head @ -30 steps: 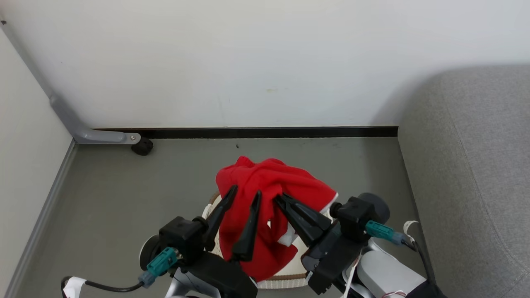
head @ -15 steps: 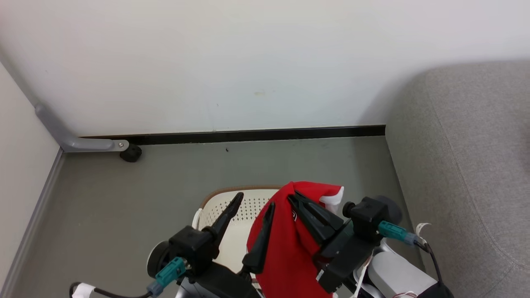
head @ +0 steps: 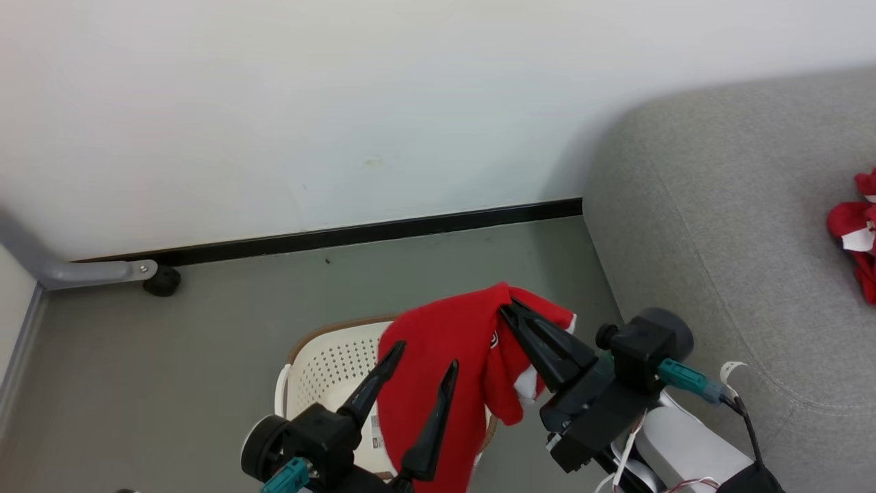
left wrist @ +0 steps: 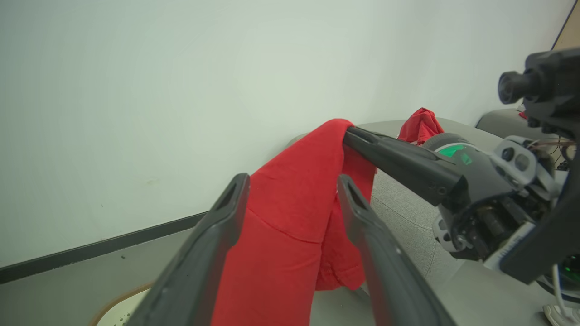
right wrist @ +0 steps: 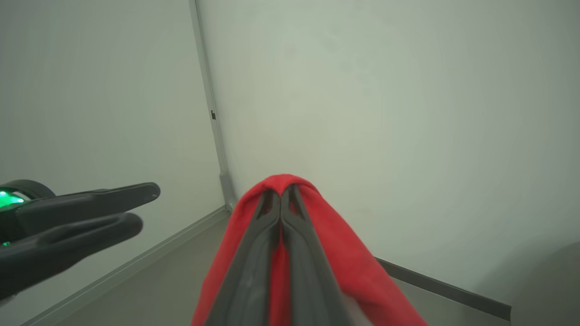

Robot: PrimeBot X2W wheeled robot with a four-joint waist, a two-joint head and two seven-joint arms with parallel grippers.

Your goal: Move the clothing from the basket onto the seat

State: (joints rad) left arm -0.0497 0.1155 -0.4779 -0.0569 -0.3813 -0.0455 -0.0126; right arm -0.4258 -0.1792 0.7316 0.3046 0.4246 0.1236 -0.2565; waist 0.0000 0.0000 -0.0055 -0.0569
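Observation:
A red garment of the clothing (head: 438, 356) hangs over the basket, pinched at its top by my right gripper (head: 510, 308), which is shut on it. From the right wrist the cloth (right wrist: 353, 267) drapes over both sides of the closed fingertips (right wrist: 281, 194). My left gripper (head: 424, 359) stands open just in front of the hanging cloth (left wrist: 290, 217), its fingers (left wrist: 226, 213) spread and pinching nothing. The cream basket (head: 321, 363) sits on the floor below, half hidden by the garment. The grey seat (head: 718, 239) fills the right side. Another red garment (head: 855, 229) lies on it.
A white wall with a black skirting strip (head: 383, 229) runs behind the basket. A grey metal bracket with a black wheel (head: 161, 279) sits at the left on the grey floor (head: 205, 329). The seat's rounded corner (head: 616, 137) comes close to the right arm.
My left gripper has opened and let go of the red garment, which now hangs from the right gripper alone. The head camera has swung right, bringing more of the seat into view.

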